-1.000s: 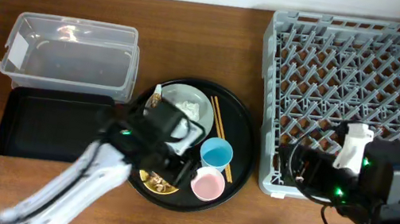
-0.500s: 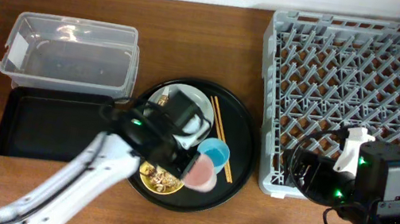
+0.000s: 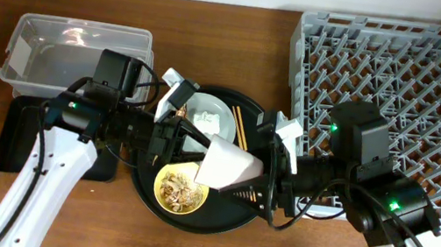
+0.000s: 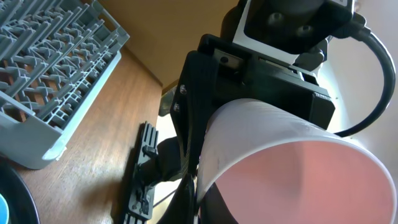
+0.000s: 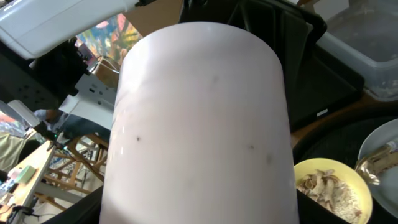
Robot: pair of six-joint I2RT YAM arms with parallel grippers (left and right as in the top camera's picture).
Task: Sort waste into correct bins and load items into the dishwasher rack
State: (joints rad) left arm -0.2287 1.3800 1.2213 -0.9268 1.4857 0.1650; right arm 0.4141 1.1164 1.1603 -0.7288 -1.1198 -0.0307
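Observation:
My left gripper [image 3: 198,151] is shut on the rim of the pink cup [image 3: 227,164], which it holds on its side above the round tray. The cup's pink inside [image 4: 311,180] fills the lower right of the left wrist view. From the right, my right gripper [image 3: 261,173] has its fingers spread on either side of the cup's base [image 5: 199,124], still open. Below sits the yellow bowl [image 3: 181,190] with beige food scraps. The grey-green plate [image 3: 208,115] carries white tissue, and the chopsticks [image 3: 240,127] lie beside it. The blue cup is hidden.
The grey dishwasher rack [image 3: 396,80] fills the right side. The clear box [image 3: 76,55] stands at the back left, with the shallow black tray [image 3: 24,132] in front of it. The round black tray's rim [image 3: 139,190] shows under both arms.
The left gripper shut on the pink cup, lifted it off the round tray and tipped it leftward. The right arm swung from the rack to the cup, jaws narrowing.

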